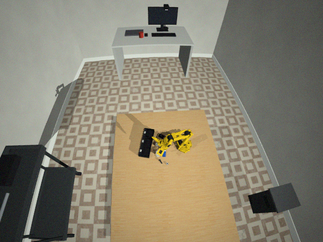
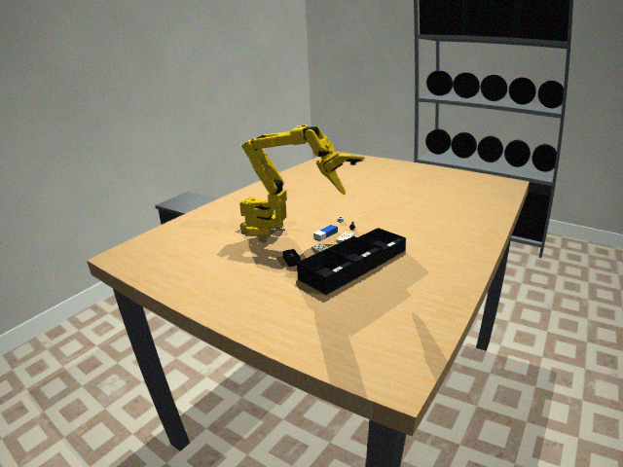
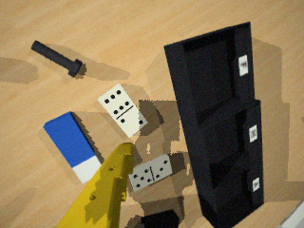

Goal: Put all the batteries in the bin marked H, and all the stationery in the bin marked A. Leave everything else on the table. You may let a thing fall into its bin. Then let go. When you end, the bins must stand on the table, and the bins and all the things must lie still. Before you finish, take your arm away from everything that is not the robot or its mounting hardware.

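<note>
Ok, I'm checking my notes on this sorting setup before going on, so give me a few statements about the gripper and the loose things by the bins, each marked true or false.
1. The gripper is open and holds nothing. True.
2. The blue and white eraser lies inside a bin. False: it lies on the table, outside the black bins.
3. Two dominoes lie on the table near the bins. True.
4. The dark bolt is between the fingers. False: it lies loose on the table.
</note>
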`<action>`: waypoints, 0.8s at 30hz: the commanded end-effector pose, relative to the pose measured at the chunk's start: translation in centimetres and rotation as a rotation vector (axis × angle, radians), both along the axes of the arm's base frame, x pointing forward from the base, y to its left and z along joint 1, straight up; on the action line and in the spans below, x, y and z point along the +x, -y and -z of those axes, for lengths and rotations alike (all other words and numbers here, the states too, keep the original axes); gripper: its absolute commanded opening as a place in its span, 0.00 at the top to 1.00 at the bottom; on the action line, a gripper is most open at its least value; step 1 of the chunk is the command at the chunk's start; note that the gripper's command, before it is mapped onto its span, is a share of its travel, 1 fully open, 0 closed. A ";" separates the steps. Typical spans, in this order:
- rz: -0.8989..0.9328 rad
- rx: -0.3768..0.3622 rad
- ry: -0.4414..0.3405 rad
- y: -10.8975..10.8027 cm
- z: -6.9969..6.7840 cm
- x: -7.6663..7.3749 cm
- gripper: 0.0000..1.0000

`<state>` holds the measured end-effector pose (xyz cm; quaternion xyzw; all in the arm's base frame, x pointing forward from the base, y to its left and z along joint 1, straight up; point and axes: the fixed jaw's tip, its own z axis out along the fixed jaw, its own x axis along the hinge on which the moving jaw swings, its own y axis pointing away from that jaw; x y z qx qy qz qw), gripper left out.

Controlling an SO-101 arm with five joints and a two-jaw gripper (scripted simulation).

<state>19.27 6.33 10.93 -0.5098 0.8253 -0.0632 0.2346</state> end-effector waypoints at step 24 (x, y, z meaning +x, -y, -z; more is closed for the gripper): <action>0.934 0.216 -0.270 5.7 -0.7 -2.6 0.00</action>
